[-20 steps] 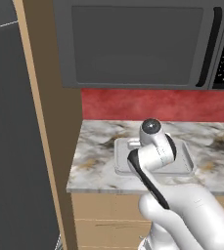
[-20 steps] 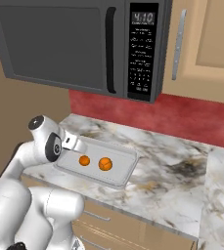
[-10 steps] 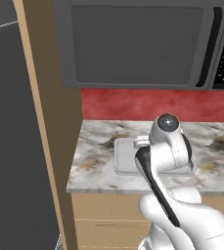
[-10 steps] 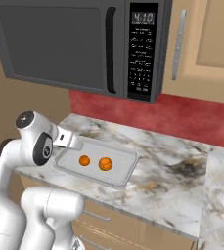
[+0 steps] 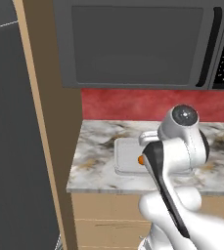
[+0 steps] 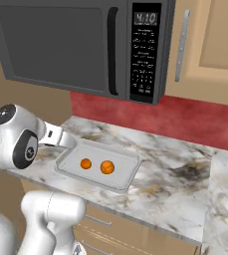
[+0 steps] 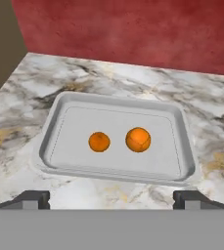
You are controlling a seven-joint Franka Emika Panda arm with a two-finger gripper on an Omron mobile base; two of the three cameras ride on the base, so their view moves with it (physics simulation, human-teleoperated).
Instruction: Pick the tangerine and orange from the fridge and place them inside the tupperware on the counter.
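The tupperware [image 7: 114, 178] is a shallow light-grey tray on the marble counter [image 7: 45, 78]. Inside it, the smaller tangerine [image 7: 99, 142] lies left of the orange [image 7: 138, 139], a small gap between them. My gripper [image 7: 111, 199] hovers above the tray's near rim, open, with nothing between its fingertips [image 7: 35, 199]. The right base view shows the tangerine [image 6: 85, 163] and orange [image 6: 106, 167] in the tupperware [image 6: 130, 173], with my hand at the tray's left end. In the left base view my arm hides most of the tupperware [image 5: 125, 156]. The grey fridge [image 5: 15, 146] stands at the left.
A dark grey microwave [image 6: 75, 45] hangs over the counter, above a red backsplash [image 7: 133, 29]. A tan wall cabinet [image 6: 210, 40] is at the upper right. A tan panel [image 5: 50, 122] separates fridge and counter. Bare marble [image 6: 185, 174] stretches right of the tray.
My arm has swung and drawn back, its elbow shifting right in the left base view and left in the right base view. Both fruits stay put in the tupperware. The gripper stays open.
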